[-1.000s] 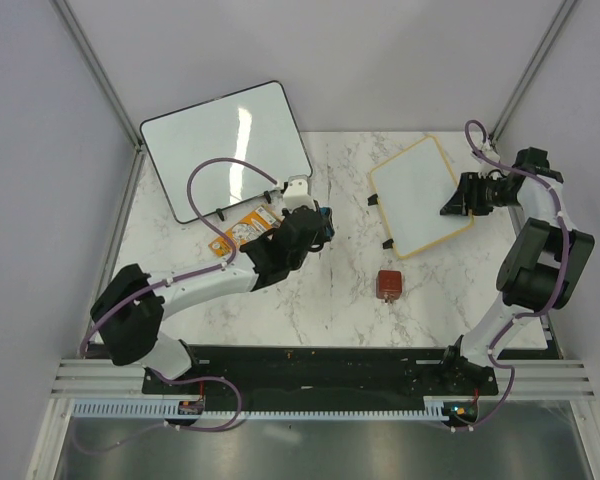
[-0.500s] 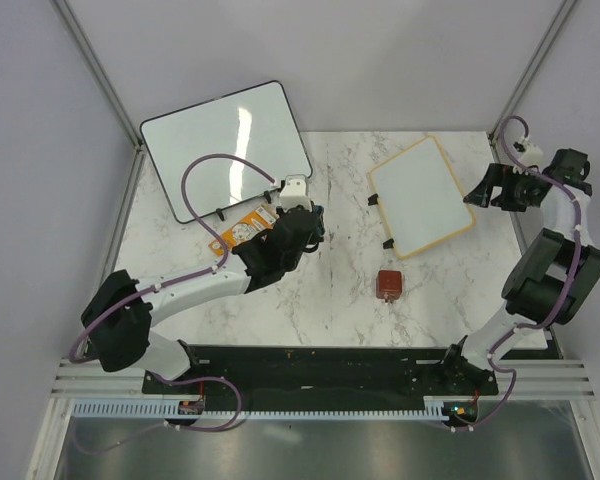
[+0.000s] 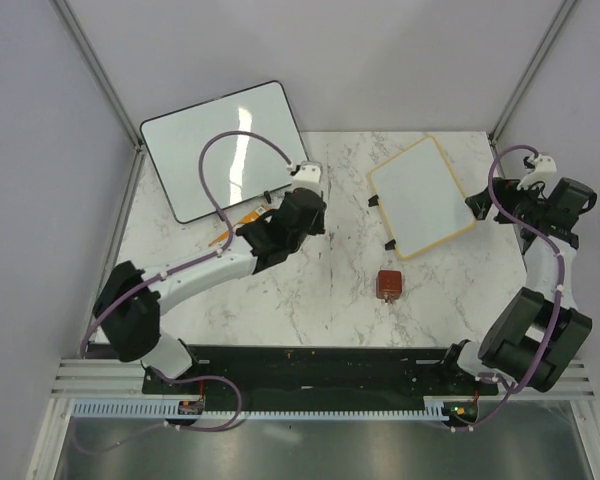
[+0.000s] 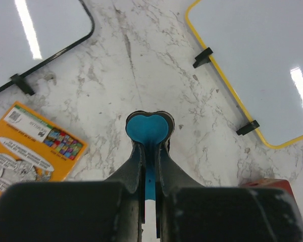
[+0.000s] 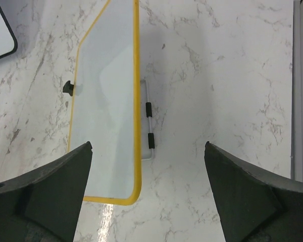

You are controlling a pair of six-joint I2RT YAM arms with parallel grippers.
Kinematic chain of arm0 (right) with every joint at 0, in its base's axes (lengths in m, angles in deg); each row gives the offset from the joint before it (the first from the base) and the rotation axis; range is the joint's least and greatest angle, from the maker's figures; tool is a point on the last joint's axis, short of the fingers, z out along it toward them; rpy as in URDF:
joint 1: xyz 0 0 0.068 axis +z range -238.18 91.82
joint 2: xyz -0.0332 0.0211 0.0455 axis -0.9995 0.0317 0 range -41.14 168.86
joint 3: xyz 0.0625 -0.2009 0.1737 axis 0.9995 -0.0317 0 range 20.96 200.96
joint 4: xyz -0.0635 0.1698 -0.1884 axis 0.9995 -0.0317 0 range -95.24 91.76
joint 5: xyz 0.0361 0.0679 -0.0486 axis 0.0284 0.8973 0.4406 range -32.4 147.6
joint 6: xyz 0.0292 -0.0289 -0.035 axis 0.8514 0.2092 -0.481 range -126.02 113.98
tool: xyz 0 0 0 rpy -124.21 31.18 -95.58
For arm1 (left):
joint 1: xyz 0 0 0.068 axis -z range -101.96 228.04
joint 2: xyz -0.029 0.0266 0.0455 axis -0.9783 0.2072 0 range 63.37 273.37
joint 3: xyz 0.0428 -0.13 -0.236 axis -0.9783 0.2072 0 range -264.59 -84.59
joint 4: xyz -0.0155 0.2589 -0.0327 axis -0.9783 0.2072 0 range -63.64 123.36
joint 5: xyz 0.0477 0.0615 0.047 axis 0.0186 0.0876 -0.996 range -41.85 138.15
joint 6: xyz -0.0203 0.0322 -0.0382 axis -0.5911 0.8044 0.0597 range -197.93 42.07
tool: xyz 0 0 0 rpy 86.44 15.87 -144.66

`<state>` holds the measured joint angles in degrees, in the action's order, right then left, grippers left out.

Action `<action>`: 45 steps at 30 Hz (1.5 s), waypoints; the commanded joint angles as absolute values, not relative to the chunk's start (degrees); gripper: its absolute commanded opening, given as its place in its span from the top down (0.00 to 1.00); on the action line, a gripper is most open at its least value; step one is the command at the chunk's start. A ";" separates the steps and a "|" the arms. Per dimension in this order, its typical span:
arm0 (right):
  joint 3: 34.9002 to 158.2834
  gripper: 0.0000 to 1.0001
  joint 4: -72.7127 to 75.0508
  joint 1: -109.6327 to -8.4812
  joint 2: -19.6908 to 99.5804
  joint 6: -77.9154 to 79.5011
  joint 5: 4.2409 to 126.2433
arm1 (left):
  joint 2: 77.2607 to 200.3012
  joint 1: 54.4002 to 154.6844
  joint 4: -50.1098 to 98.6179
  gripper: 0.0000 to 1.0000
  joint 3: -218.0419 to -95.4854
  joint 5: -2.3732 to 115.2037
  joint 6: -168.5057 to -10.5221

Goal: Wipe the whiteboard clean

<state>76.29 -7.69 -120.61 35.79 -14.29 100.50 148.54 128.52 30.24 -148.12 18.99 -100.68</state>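
Observation:
The small yellow-framed whiteboard (image 3: pixel 420 195) stands tilted on black clip feet at the back right of the marble table. Its face looks blank white; I see no red writing. It also shows in the left wrist view (image 4: pixel 257 60) and the right wrist view (image 5: pixel 106 101). My left gripper (image 3: pixel 318 205) is shut on a flat blue heart-shaped piece (image 4: pixel 146 128), left of the board and apart from it. My right gripper (image 3: pixel 478 207) is open and empty beside the board's right edge; its midpoint in the wrist view (image 5: pixel 147 146) is over the table.
A larger black-framed blank whiteboard (image 3: pixel 225 145) leans at the back left. An orange booklet (image 4: pixel 30 146) lies under my left arm. A small red-brown block (image 3: pixel 388 284) sits on the table in front of the yellow board. A wire stand (image 5: pixel 150 126) props the board.
My right gripper has drawn back to the right, off the yellow-framed whiteboard. My left gripper has moved a little toward the back with the blue piece in it.

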 commanded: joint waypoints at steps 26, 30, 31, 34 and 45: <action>50.14 0.02 30.68 -108.06 28.82 -0.22 93.74 | 146.28 121.29 41.04 0.01 -146.74 22.41 -97.98; 49.44 0.02 33.22 -101.90 30.93 -0.05 82.32 | 138.45 117.34 36.83 0.00 -137.19 19.07 -97.53; 48.91 0.02 34.27 -99.28 31.98 0.74 74.38 | 136.61 115.59 32.64 0.01 -135.07 17.76 -97.01; 46.80 0.02 39.90 -92.35 35.92 -0.21 56.28 | 128.61 113.21 22.45 0.00 -124.70 15.83 -92.63; 48.21 0.02 46.92 -82.74 47.72 -4.52 41.88 | 120.75 109.07 -22.02 0.00 -98.59 2.05 -71.70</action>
